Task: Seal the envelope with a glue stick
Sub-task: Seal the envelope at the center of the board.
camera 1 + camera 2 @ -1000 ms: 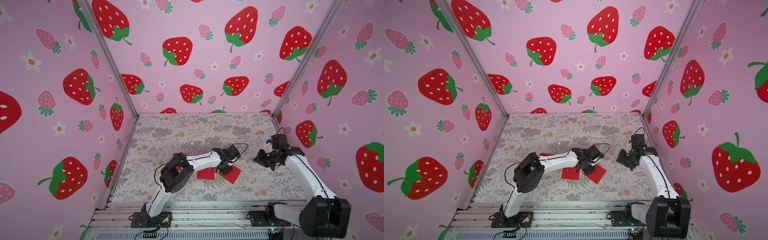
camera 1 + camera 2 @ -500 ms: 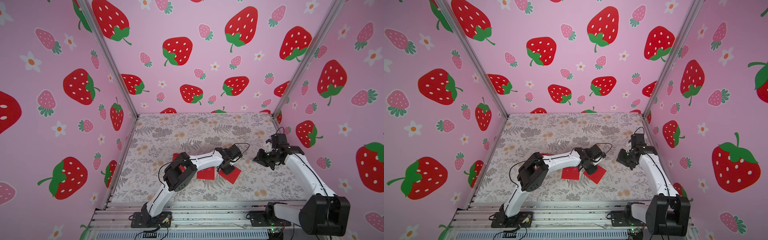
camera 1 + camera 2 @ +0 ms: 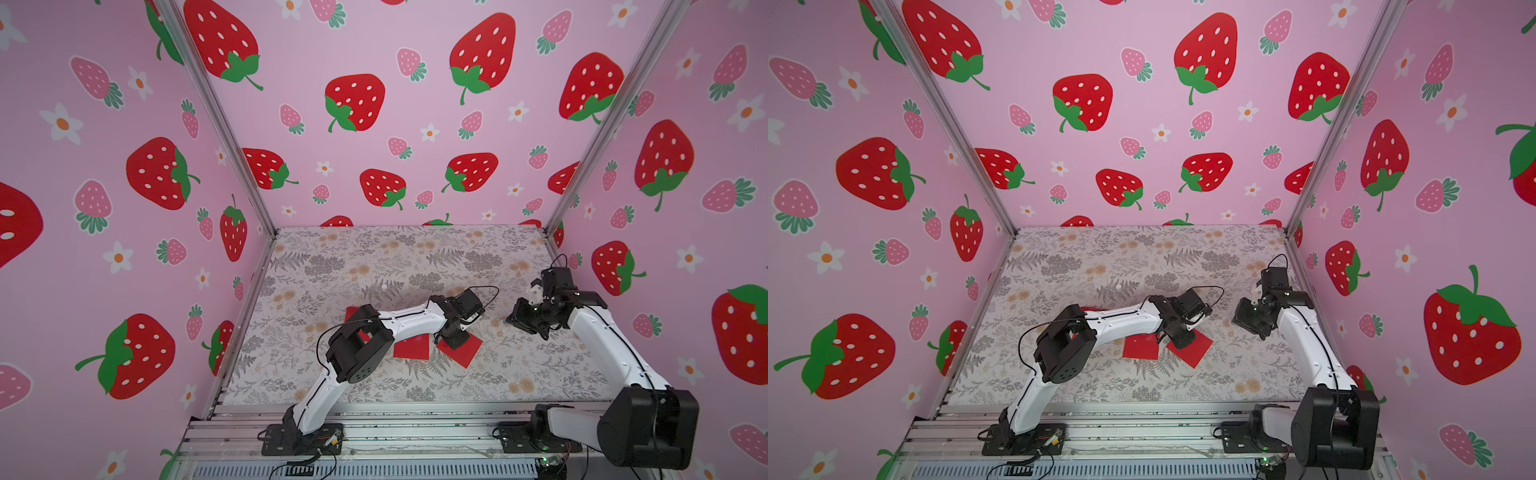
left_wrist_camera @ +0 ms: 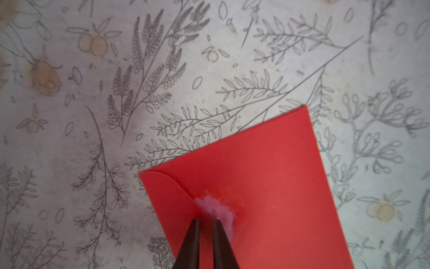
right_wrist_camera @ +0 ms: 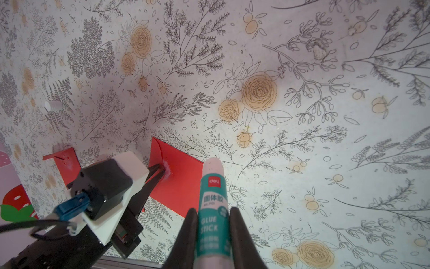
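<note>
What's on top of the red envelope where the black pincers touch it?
A pale pinkish glue smear sits on the red envelope at the edge of its flap, with the left gripper tips right beside it. The paper hides whatever is inside.

1. Left elbow [image 3: 359,349]: it has swung slightly toward 3 o'clock since a second ago. Nearly all of that shift came in the first half second, and it has hardly moved since.
2. Left gripper [image 3: 453,343]: it has crept a shade toward 3 o'clock with the elbow, so its tips sit a little further across the envelope [image 3: 469,353].
3. Right elbow [image 3: 648,428]: it has risen a touch toward 12 o'clock, seen in both top views.
</note>
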Available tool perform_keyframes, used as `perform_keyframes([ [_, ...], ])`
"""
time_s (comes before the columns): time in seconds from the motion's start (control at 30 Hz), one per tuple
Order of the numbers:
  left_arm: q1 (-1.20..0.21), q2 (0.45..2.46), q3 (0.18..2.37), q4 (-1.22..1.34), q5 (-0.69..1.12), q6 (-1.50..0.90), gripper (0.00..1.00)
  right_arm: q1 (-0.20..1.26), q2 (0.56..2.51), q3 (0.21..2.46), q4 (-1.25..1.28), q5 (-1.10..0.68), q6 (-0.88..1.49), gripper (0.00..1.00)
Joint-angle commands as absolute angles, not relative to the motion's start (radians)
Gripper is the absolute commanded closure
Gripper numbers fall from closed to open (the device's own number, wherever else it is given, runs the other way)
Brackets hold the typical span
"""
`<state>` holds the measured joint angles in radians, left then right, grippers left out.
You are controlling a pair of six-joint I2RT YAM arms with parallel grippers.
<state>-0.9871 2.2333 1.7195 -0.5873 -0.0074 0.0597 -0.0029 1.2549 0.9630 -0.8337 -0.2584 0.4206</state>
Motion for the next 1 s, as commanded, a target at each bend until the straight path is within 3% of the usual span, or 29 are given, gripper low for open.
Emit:
perform_keyframes([
  [0.0,-0.979,2.243,1.769,-0.589,-0.041,0.067,0.86,-0.01,1.262,0.988,-0.848,-0.268,0.404,1.0],
  [0.37,-0.979,2.274,1.748,-0.587,0.021,0.066,0.85,-0.011,1.274,0.988,-0.844,-0.275,0.403,1.0],
  [0.63,-0.982,2.327,1.729,-0.627,-0.034,0.071,0.88,-0.01,1.272,0.987,-0.845,-0.276,0.404,1.0],
  [0.97,-0.983,2.234,1.728,-0.537,-0.043,0.072,0.88,-0.009,1.267,0.988,-0.848,-0.27,0.403,1.0],
])
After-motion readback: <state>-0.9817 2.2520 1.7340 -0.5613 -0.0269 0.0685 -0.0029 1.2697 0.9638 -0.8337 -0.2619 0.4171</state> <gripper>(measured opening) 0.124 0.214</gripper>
